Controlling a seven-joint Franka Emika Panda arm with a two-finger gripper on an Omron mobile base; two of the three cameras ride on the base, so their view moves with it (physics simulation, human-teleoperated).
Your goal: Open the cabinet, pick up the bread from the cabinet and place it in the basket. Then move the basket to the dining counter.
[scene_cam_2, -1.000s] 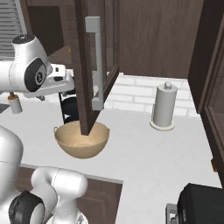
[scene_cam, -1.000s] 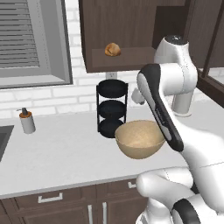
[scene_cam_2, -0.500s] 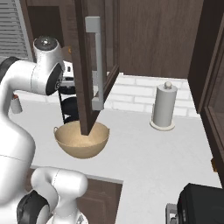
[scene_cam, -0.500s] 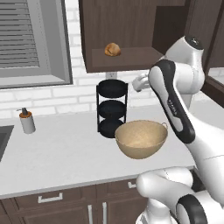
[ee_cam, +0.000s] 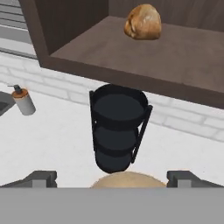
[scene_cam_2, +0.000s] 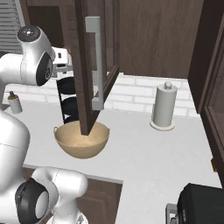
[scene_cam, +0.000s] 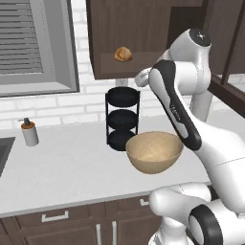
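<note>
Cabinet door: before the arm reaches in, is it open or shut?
Open: the cabinet door swings outward, and the bread sits exposed on the shelf.

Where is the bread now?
The bread lies on the open cabinet's bottom shelf, above the black three-tier rack; in the hand view it sits at the top, right of centre.

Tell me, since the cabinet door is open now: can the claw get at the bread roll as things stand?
Probably yes. The open claw faces the bread roll on the cabinet shelf, with nothing between them; the black three-tier rack stands below the shelf.
</note>
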